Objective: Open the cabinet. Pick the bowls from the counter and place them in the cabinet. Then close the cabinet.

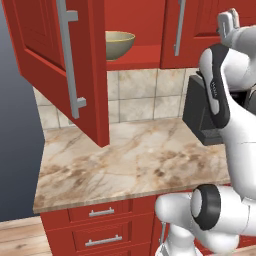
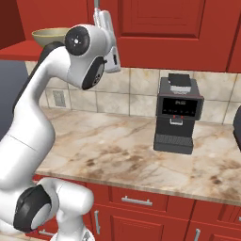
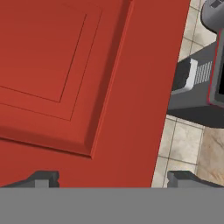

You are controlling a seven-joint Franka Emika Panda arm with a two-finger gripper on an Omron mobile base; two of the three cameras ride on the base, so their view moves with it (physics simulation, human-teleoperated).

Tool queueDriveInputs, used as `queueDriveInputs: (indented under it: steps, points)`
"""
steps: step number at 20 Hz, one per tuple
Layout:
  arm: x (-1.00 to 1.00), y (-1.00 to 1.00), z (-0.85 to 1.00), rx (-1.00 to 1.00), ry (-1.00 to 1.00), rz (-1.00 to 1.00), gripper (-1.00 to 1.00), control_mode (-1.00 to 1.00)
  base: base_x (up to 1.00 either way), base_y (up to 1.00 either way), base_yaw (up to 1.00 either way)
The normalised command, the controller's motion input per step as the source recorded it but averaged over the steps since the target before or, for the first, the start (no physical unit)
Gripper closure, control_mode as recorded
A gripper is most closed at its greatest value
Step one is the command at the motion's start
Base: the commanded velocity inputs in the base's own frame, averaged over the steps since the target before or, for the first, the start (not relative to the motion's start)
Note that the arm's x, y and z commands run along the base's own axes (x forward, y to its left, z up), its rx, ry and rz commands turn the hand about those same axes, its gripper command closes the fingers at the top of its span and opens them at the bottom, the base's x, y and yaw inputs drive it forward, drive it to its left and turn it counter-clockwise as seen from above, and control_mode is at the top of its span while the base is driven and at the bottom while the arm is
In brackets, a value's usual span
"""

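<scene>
Beige marble-patterned stone with brown veins forms the counter (image 1: 135,160) you are working over, a smooth slab on red drawers (image 1: 102,227) with short horizontal silver pulls, backed by square cream tiles (image 1: 135,95). Across the top of the left base view you see the cabinet (image 1: 197,30), glossy red with raised-panel fronts; its left door (image 1: 60,60) stands swung out toward you at upper left, carrying a long vertical silver bar handle (image 1: 67,55). On the red shelf behind that door sits the olive-tan bowl (image 1: 119,44), round and smooth with a yellowish rim; it shows again at upper left in the right base view. Right of centre in that view, a boxy dark grey coffee machine (image 2: 176,115) stands on the counter against the tiles. Your hand (image 3: 111,178) is up close to a closed red panelled door, its two dark finger tips (image 3: 43,178) spread wide apart and gripping nothing.
</scene>
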Motion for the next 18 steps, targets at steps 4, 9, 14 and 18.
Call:
queueDriveInputs:
  steps: [4, 9, 14, 18]
  points:
    - [-0.71, 0.00, 0.00, 0.00, -0.01, 0.00, -1.00, -1.00, 0.00, 0.00, 0.00]
    - [-0.62, -0.01, 0.00, 0.00, 0.00, 0.00, -1.00, -1.00, 0.00, 0.00, 0.00]
    - [-0.53, 0.00, 0.00, 0.00, 0.01, 0.00, -1.00, -1.00, 0.00, 0.00, 0.00]
    - [-0.59, 0.00, 0.00, 0.00, 0.03, 0.00, -1.00, -1.00, 0.00, 0.00, 0.00]
